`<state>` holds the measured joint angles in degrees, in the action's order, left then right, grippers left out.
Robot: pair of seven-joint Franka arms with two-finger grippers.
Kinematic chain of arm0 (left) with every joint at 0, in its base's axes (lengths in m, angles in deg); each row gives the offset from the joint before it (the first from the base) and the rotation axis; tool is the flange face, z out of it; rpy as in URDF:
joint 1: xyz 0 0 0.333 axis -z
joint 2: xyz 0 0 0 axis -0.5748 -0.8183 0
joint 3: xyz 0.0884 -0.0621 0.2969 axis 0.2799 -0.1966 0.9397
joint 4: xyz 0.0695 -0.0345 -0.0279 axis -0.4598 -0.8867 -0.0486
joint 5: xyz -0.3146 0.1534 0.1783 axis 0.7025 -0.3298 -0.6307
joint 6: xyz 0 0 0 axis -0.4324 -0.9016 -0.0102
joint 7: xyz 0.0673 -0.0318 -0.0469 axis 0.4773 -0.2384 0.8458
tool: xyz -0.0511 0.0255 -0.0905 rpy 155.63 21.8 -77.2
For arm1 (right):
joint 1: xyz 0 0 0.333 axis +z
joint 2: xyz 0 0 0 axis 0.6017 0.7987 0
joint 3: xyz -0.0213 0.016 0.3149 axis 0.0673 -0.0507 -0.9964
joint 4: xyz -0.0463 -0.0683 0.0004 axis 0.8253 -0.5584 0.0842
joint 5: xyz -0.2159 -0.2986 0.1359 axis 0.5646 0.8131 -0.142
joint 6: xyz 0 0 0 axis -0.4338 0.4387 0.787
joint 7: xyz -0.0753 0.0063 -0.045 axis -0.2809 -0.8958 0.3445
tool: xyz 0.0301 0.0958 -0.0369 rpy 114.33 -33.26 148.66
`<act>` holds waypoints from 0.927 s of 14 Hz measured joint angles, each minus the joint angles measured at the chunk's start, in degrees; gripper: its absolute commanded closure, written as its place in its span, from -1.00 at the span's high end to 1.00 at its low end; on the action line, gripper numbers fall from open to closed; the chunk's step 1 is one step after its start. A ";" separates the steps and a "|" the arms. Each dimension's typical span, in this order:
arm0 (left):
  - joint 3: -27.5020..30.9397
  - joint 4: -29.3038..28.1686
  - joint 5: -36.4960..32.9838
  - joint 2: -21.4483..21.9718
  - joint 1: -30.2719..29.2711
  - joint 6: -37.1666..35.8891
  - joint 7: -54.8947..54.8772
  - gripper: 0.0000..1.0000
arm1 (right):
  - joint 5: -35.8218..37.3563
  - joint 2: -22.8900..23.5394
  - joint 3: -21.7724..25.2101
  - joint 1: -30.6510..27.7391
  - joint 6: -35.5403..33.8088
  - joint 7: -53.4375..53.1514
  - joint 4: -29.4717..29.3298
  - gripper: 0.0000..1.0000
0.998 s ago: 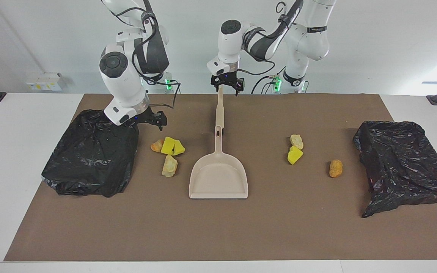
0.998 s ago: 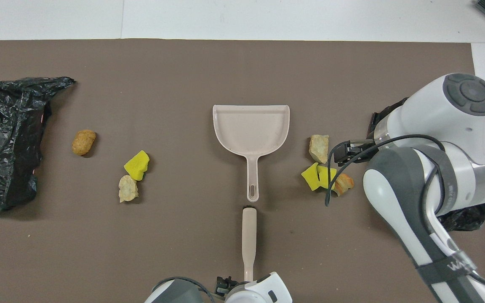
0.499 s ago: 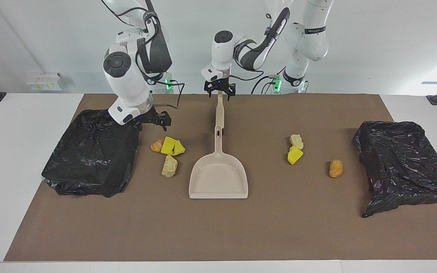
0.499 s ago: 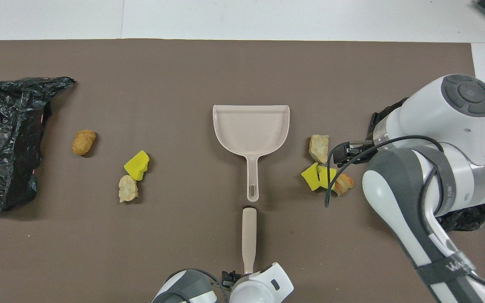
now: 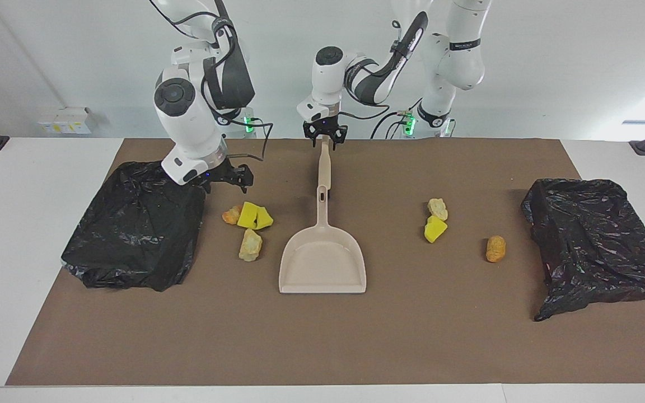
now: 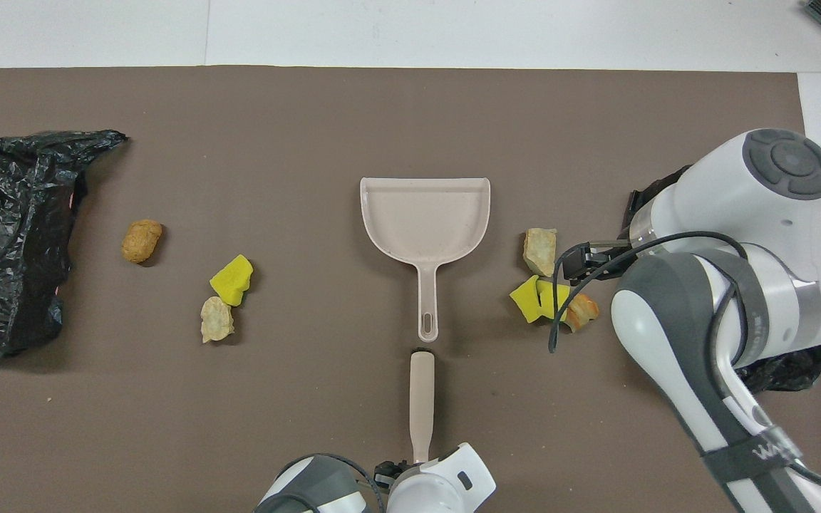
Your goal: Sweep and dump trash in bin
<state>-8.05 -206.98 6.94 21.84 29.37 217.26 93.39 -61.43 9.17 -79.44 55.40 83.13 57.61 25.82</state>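
A beige dustpan [image 5: 322, 263] [image 6: 425, 214] lies mid-table, and a beige brush [image 5: 325, 165] [image 6: 421, 406] lies in line with its handle, nearer to the robots. My left gripper [image 5: 325, 136] is down at the brush's robot-side end. Trash lies in two groups. A yellow sponge [image 5: 254, 216] [image 6: 535, 299] and two bread-like chunks [image 5: 250, 246] lie toward the right arm's end. A second yellow wedge [image 5: 434, 228] [image 6: 231, 279] and two more crusty chunks [image 5: 495, 248] lie toward the left arm's end. My right gripper [image 5: 237, 176] [image 6: 573, 261] hangs open and empty just above the first group.
A bin lined with a black bag [image 5: 132, 229] stands at the right arm's end, partly under that arm. Another black-bagged bin [image 5: 597, 240] [image 6: 4, 235] stands at the left arm's end. A brown mat [image 5: 322, 347] covers the table.
My left gripper has come down and shifted onto the brush's end. The right arm has stayed still beside its bin. Trash, dustpan and brush have not moved.
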 measured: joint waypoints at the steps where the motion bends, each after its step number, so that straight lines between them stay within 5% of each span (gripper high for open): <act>1: 0.04 0.04 0.00 0.25 0.00 -0.56 0.00 -1.00 | 0.00 -0.01 0.00 0.00 0.00 0.00 0.01 1.00; 6: 1.34 2.27 -2.28 3.42 -3.26 -9.76 -0.09 -1.00 | -0.05 -0.05 -0.16 0.72 0.17 -0.15 -0.13 1.00; 13: 1.86 5.02 -9.33 5.38 -19.79 -16.45 -0.38 -1.00 | -0.08 4.45 -0.61 9.32 3.22 -9.01 -6.46 1.00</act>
<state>-6.19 -201.95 -2.39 27.22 9.59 200.81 93.02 -61.51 13.61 -80.05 64.72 86.35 48.60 19.36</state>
